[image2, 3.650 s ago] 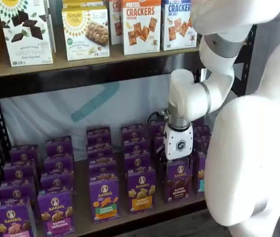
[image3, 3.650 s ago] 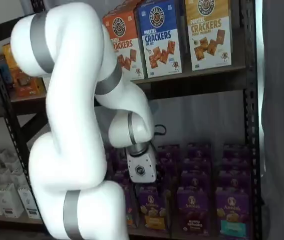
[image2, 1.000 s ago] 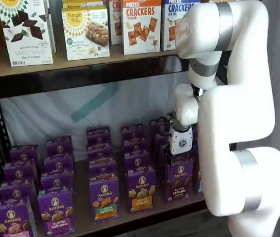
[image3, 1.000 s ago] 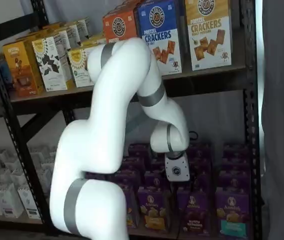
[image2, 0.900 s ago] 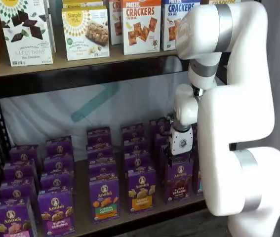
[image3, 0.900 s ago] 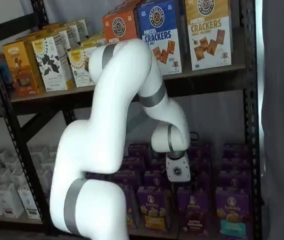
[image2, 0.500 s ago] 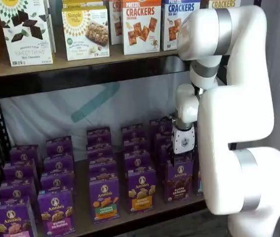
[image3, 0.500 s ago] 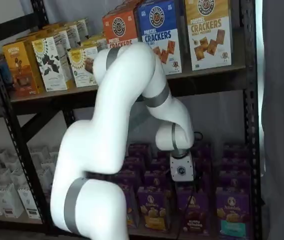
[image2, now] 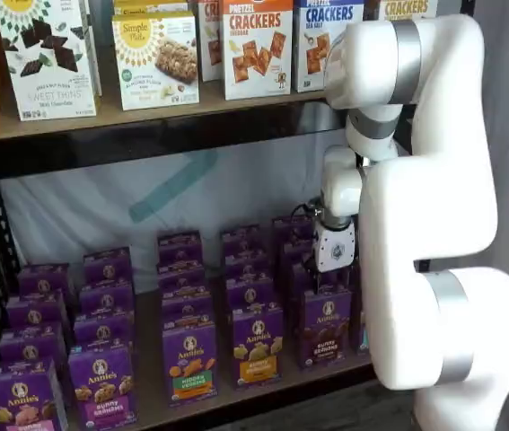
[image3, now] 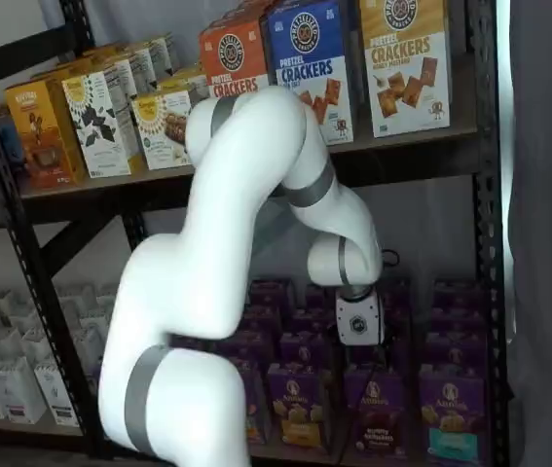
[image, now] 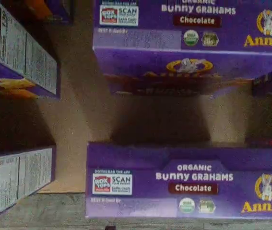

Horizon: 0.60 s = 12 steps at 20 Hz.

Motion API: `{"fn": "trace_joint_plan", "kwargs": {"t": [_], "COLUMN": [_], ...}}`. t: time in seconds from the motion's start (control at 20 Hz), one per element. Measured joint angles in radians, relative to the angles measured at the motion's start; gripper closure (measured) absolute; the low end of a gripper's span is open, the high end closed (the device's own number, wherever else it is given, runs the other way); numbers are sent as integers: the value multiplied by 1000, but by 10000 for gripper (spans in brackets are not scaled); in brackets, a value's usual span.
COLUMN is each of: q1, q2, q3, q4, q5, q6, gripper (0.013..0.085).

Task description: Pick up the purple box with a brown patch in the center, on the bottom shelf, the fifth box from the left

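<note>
The purple box (image2: 326, 325) with the brown band stands upright at the front of its row on the bottom shelf (image2: 146, 400); it also shows in a shelf view (image3: 377, 409). The wrist view looks down on its top, printed "Bunny Grahams Chocolate" (image: 193, 184), at the shelf's front edge, with a like carton (image: 188, 28) behind it. My gripper (image2: 332, 280) hangs just above this box, white body upright, and also shows in a shelf view (image3: 361, 358). The fingers are dark against the cartons and stand wide apart. No box is in them.
Rows of purple cartons fill the shelf, with an orange-band carton (image2: 257, 346) just left of the box and a teal-band one (image3: 451, 413) on its right. Large cracker boxes (image2: 256, 45) stand on the shelf above. A black rack post (image3: 487, 243) stands at the right.
The arm has swung over and the gripper has shifted well sideways and come down above the brown-band box. The box has not moved.
</note>
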Motion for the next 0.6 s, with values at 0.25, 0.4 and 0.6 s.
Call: {"fn": "trace_joint_plan", "kwargs": {"t": [0.25, 0.4, 0.6], "q1": [7, 10, 12], "q2": [21, 39, 61], "q3": [-47, -81, -112], "q4": [16, 24, 23], "q5": [27, 49, 65], "q6": [-8, -13, -10], "gripper": [130, 130, 130]}}
